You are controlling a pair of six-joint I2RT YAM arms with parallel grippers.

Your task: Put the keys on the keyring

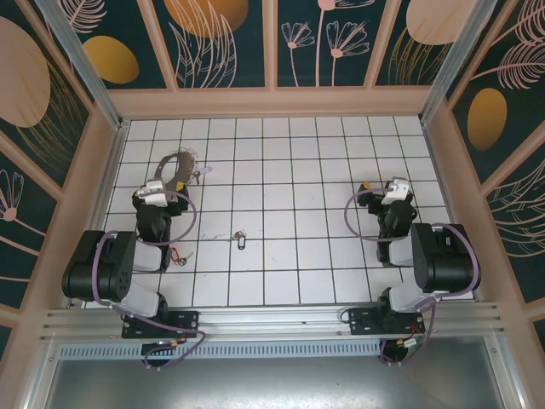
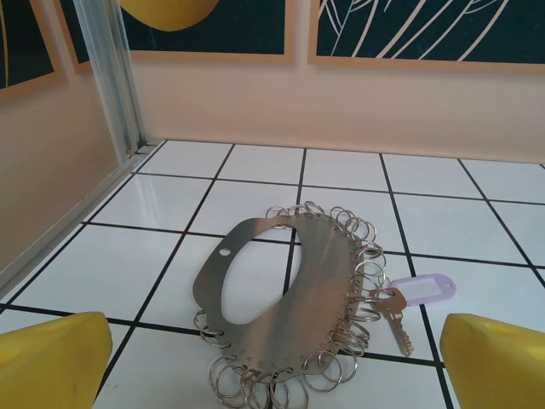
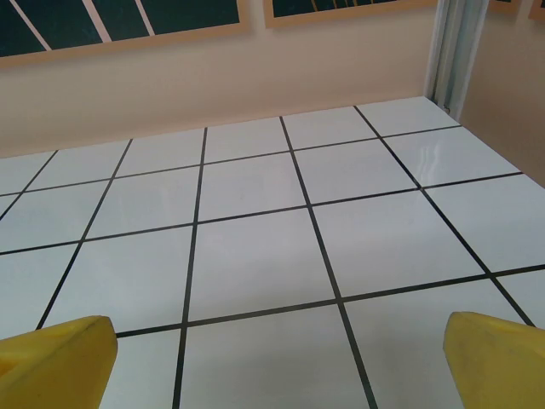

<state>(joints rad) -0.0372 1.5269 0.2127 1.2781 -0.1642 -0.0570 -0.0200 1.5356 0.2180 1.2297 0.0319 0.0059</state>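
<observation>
One flat grey metal keyring plate (image 2: 319,281), ring-fringed, far-left on white tiled bench (image 1: 298,170). Two loose keys: blue-tagged key (image 1: 239,240) centre, red-tagged key (image 1: 176,254) near-left. Left fingers (image 2: 51,354), right fingers (image 3: 55,354) wide apart, empty.

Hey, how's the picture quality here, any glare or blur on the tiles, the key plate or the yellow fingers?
Left wrist: the flat steel oval keyring plate is sharp, the yellow fingertips soft-edged. Right wrist: pale glare on the glossy white tiles by the corner post. Top external: even light, the dark-blue-tagged key tiny.
</observation>
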